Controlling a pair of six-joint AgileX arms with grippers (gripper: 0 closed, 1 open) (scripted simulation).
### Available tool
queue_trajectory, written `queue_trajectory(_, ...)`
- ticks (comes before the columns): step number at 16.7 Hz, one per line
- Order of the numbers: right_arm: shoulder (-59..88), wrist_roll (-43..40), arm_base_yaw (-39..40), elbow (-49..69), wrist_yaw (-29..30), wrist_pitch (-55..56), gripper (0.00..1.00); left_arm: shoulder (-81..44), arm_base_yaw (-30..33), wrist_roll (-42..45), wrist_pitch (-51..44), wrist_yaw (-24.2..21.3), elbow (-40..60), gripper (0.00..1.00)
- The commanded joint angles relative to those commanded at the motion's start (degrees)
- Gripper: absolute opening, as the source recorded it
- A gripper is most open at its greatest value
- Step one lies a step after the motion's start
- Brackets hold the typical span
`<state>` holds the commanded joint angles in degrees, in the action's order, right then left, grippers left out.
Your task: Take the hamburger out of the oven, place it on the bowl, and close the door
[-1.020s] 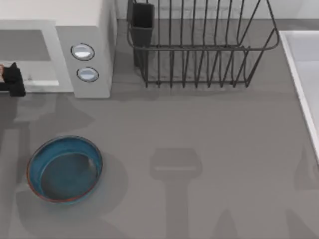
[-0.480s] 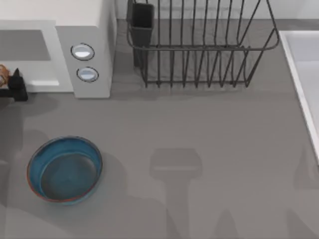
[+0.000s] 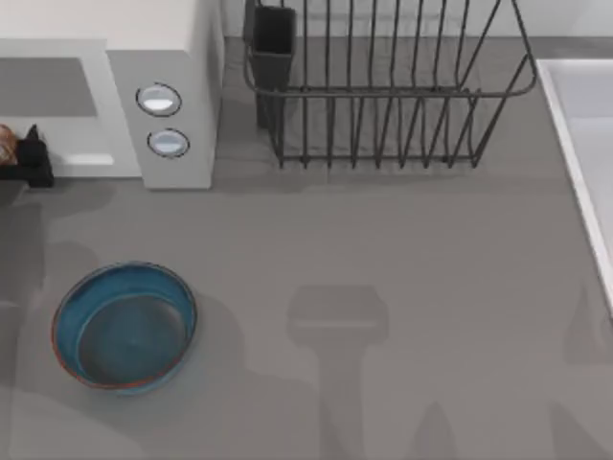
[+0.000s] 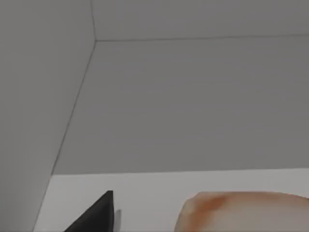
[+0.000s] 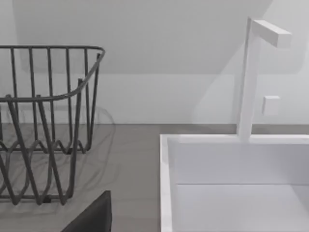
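Hamburger (image 3: pixel 6 144) at the table's far left edge, by the open oven (image 3: pixel 144 96) front, beside the left gripper (image 3: pixel 21 158). Bowl (image 3: pixel 124 326) down in front, well apart. Right gripper: empty.

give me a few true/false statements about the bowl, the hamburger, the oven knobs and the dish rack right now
1. The bowl has the hamburger in it. False: it holds nothing; the hamburger is at the top view's left edge, by the left gripper.
2. The oven has two round knobs on its front panel. True.
3. The dish rack stands to the left of the oven. False: it stands to its right.
4. The bowl sits on the table in front of the oven. True.
5. The right wrist view shows a white sink beside the rack. True.
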<state>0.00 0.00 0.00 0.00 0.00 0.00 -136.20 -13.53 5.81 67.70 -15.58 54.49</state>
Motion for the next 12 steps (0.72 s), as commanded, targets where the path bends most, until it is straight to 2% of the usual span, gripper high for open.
queue_trajectory(3, 0.0, 0.0, 0.0, 0.0, 0.0, 0.0, 1.0, -4.99, 0.71, -0.27, -4.47, 0.69, 7.58, 1.0)
queue_trajectory(9, 0.0, 0.0, 0.0, 0.0, 0.0, 0.0, 1.0, -17.28, 2.85, -1.07, -17.66, 2.81, 31.79, 1.0)
queue_trajectory(12, 0.0, 0.0, 0.0, 0.0, 0.0, 0.0, 1.0, -21.54, 3.77, -1.42, -23.22, 3.72, 39.52, 1.0)
